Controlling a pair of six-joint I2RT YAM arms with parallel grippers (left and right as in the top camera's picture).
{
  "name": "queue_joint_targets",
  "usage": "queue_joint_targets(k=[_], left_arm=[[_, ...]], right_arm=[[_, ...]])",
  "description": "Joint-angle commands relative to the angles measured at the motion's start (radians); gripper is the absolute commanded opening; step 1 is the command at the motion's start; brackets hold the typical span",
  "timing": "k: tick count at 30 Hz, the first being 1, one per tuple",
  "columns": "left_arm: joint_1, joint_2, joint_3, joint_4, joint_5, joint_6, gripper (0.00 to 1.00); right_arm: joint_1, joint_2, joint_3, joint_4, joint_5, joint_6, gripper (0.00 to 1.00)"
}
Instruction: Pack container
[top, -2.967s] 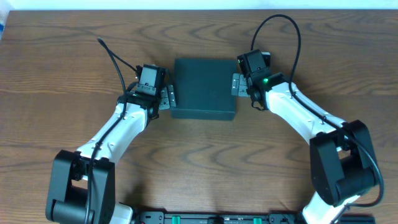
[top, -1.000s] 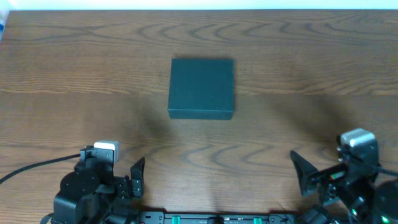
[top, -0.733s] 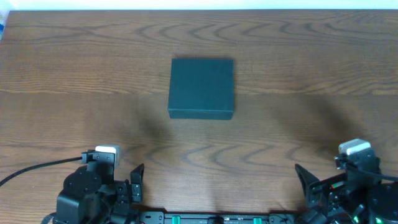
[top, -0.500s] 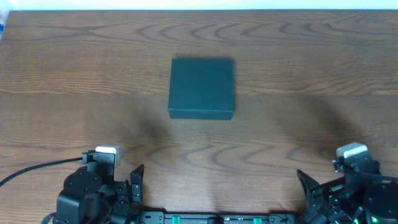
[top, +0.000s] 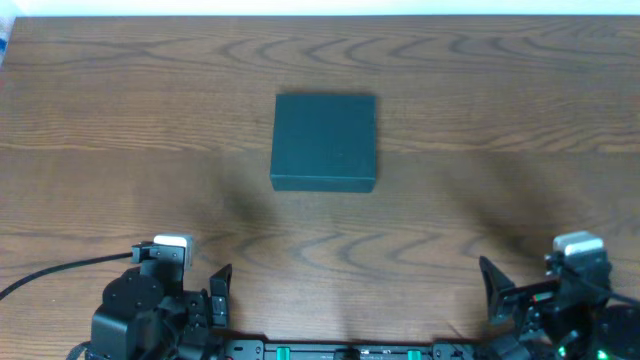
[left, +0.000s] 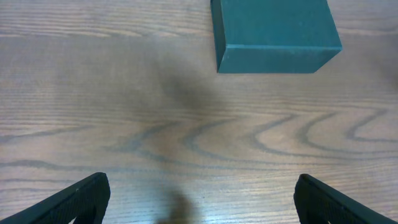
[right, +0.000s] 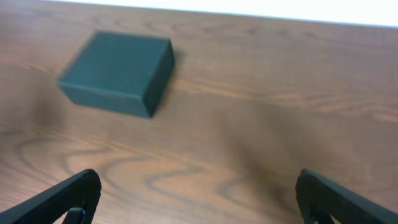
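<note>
Overhead: the container (top: 325, 140) sits flat on the table (top: 120, 120), lid closed. It is just toward 12 o'clock from the middle, with its edges square to the table. The left gripper (top: 217, 288) is at 7 o'clock and the right gripper (top: 495, 292) at 5 o'clock. Both are folded in at the near edge, well apart from the container. From this angle the gap between the jaws of either one is hard to judge.

Left wrist: the container (left: 273, 31) lies at 1 o'clock, its far side cut off by the top edge and its near wall facing the camera. The two fingers (left: 87, 196) show only as dark tips at 8 and 4 o'clock. They are spread wide and hold nothing, with bare wood between them.

Right wrist: the view is a little blurred. The container (right: 118, 71) lies at 10 o'clock, seen cornerwise with two walls showing. The fingers (right: 339, 199) again show as tips at 8 and 4 o'clock, spread fully and gripping nothing, and the container is well apart from them.
</note>
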Motion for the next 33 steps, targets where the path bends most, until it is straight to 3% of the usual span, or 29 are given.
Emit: queue_joint_targets(k=[1,6,18,24,33], left_arm=[[0.003,-0.003,0.005,-0.002,0.002,-0.004,0.95],[0.003,-0.003,0.005,-0.002,0.002,-0.004,0.95],[0.003,-0.003,0.005,-0.002,0.002,-0.004,0.95],[0.003,-0.003,0.005,-0.002,0.002,-0.004,0.95],[0.003,-0.003,0.005,-0.002,0.002,-0.004,0.95]], right_arm=[[-0.114,-0.104,-0.126,0.048,-0.131,-0.102,0.99],[-0.224,-0.211,-0.293,0.075,-0.157,-0.101,0.99],[-0.235,-0.218,-0.557,0.144,-0.135,-0.106,0.99],[-0.233,-0.359,-0.633,0.105,-0.166,-0.105,0.99],[-0.233,-0.356,-0.645,0.09,-0.18,-0.105,0.99]])
